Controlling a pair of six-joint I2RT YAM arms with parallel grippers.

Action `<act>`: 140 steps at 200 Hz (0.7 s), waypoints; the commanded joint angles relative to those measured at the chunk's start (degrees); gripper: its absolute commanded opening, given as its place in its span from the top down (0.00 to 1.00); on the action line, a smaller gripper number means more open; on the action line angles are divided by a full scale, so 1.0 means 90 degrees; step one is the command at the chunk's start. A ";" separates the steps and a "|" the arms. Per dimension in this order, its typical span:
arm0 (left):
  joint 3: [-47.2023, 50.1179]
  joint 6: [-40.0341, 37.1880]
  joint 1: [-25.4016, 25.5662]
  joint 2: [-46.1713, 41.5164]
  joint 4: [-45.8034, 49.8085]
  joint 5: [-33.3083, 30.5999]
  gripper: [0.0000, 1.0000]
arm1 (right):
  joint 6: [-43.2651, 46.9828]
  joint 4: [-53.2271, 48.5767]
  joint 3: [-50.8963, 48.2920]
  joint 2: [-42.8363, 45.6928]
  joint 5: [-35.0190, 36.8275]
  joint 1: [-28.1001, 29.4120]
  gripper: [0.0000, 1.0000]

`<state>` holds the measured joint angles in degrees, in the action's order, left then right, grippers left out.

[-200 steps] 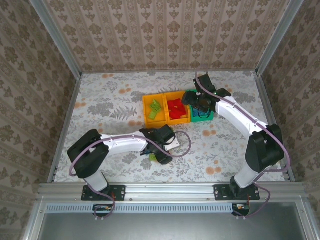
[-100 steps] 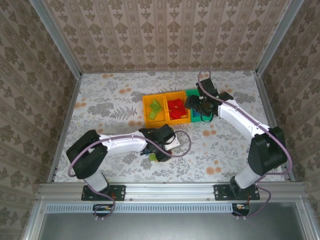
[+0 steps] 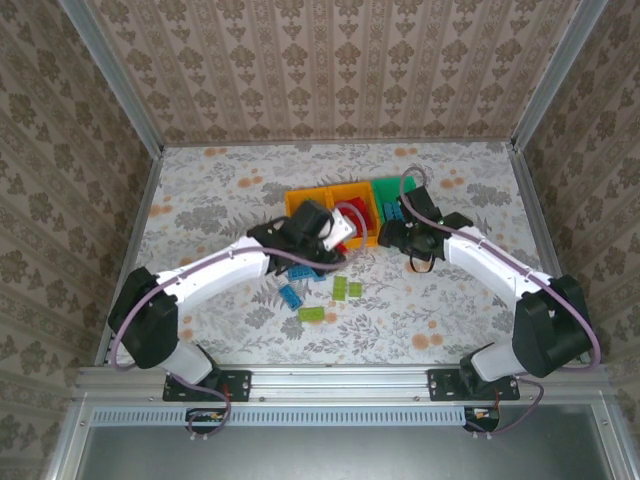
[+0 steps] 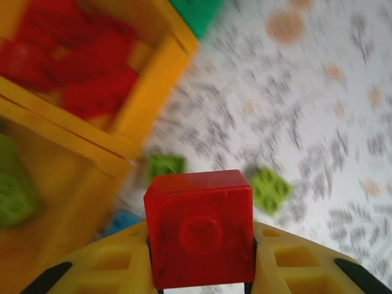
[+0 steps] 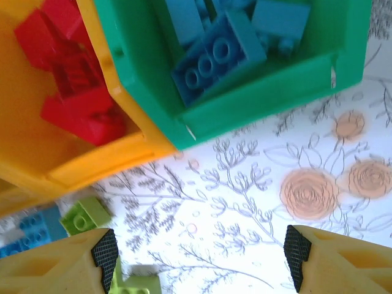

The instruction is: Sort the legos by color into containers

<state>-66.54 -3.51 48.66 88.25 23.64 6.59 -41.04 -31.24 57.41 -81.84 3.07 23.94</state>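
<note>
Left tool (image 4: 201, 269) clamped on red brick (image 4: 199, 236), by the wall between lime bin (image 4: 55, 202) and red bin (image 4: 156, 79). Right tool (image 5: 201, 257) jaws apart, empty, over surface (image 5: 245, 202) just near of green bin (image 5: 257, 98). Risk: early release drops red into lime bin or onto the rim; arms close, could clip

We see two white-shelled arms (image 3: 215, 268) with black joints (image 3: 150, 325), thin purple cables (image 3: 404, 182), and yellow plastic fingers (image 5: 49, 263) carrying black pads (image 5: 105, 251).
</note>
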 commanded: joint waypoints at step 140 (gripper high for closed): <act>-0.3591 0.2239 -0.1149 0.3456 0.0135 0.1547 0.62 | -0.1567 0.0697 -0.0778 -0.0595 0.0886 0.2520 0.23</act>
<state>-96.23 12.10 38.63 118.85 26.46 18.24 -52.99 -25.98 49.28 -84.40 9.69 45.10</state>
